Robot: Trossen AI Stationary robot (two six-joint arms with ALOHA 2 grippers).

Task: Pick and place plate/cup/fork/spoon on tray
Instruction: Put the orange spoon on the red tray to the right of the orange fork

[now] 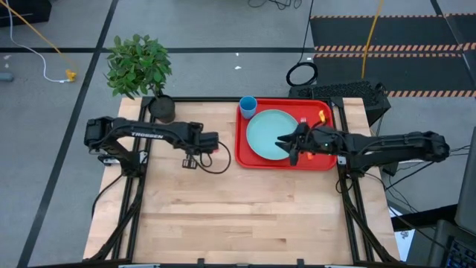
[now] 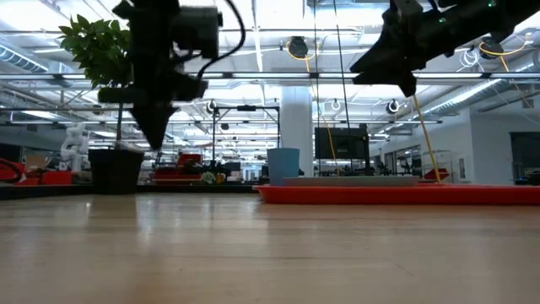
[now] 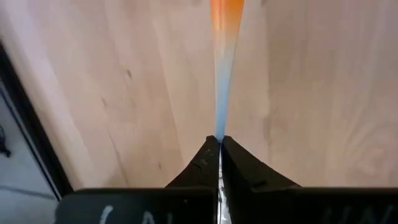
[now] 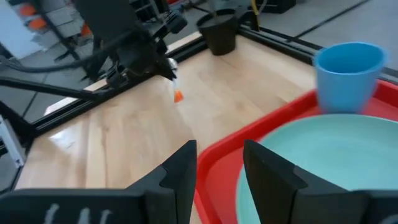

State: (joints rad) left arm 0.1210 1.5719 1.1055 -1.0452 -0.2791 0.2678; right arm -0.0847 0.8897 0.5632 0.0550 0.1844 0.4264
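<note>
My left gripper is above the bare wooden table, left of the red tray, and is shut on a thin silver utensil with an orange handle end. Its head is hidden between the fingers; I take it for the spoon. The teal plate lies flat in the tray, and the blue cup stands upright at the tray's far left corner. An orange-handled utensil, apparently the fork, lies in the tray beside the plate's far right. My right gripper is open and empty, high above the plate's right part. My left gripper pinches the spoon's silver shaft between its two shut fingers, which point down and lie along the utensil. The spoon hangs below the fingertips with its orange end lowest, clear of the table.
A dark pot with a green plant stands at the table's far left. A black cable loops beside my left gripper. Bare wood lies left of and in front of the tray.
</note>
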